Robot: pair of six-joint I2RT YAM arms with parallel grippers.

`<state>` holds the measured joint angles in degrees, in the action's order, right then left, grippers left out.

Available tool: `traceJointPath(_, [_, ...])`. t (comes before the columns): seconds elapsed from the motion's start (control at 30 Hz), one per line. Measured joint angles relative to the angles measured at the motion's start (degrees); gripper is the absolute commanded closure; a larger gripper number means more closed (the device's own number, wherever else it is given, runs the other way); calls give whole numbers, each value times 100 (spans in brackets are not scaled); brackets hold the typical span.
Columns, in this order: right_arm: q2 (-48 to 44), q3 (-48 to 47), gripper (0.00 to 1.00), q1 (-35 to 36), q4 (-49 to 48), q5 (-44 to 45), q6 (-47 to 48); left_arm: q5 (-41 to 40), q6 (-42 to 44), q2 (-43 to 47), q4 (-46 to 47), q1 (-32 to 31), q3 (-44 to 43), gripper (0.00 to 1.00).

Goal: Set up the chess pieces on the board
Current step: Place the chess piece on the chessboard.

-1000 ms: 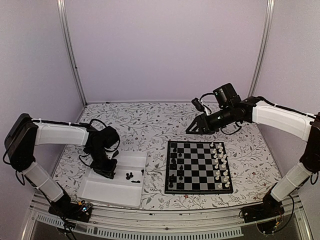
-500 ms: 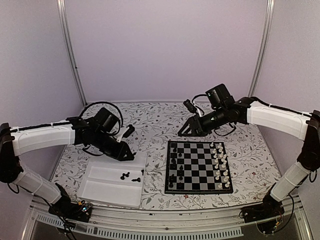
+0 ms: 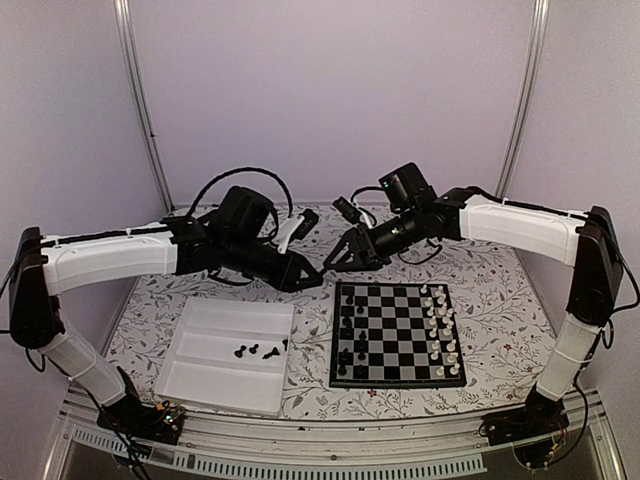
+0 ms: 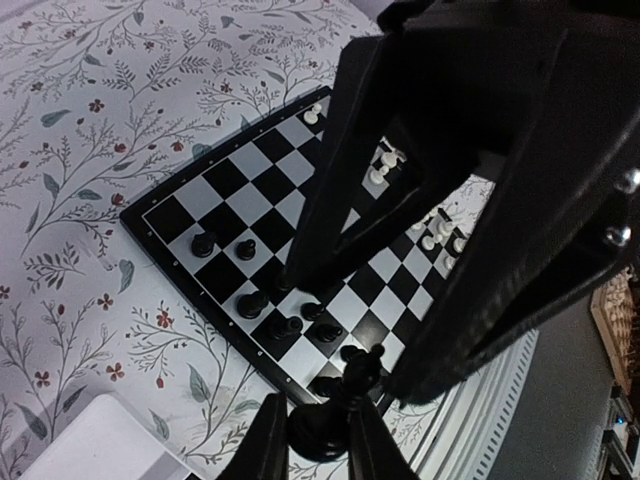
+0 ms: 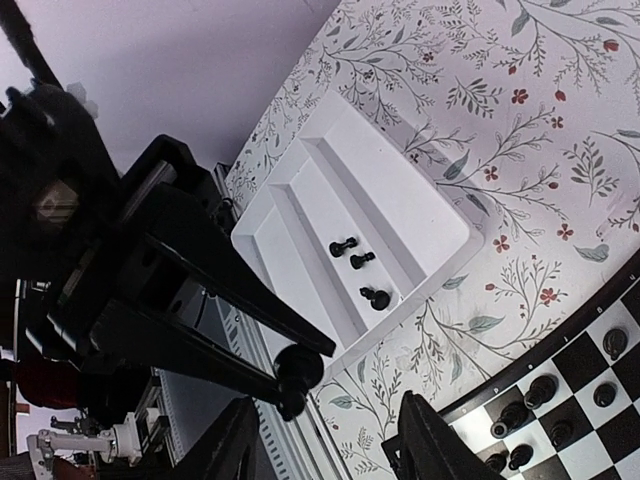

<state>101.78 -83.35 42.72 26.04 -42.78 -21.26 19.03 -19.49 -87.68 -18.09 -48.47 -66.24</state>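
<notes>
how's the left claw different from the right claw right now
The left claw is shut on a black chess piece; the right claw is open and empty. The left claw points right, reaching over from the side of the white tray; the right claw points left, coming from the opposite side. Shared: both hang above the table past the far left corner of the board, tips nearly meeting.

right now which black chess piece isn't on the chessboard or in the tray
The black piece pinched by the left gripper, held in the air. The other black pieces lie in the white tray or stand on the chessboard.
</notes>
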Motion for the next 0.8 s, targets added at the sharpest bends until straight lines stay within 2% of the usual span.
traceJointPath(0.07, [61, -94, 58, 44, -15, -48, -13, 7, 7, -118, 33, -55, -109, 85])
traceJointPath(0.33, [118, -151, 68, 79, -42, -136, -50, 4, 66, -201, 42, -107, -214, 86])
traceJointPath(0.63, [149, -151, 87, 79, -66, -219, -85, -48, 87, -210, 48, -111, -229, 86])
traceJointPath(0.8, [188, -153, 93, 76, -74, -192, -109, -122, 81, -284, 42, -116, -258, 71])
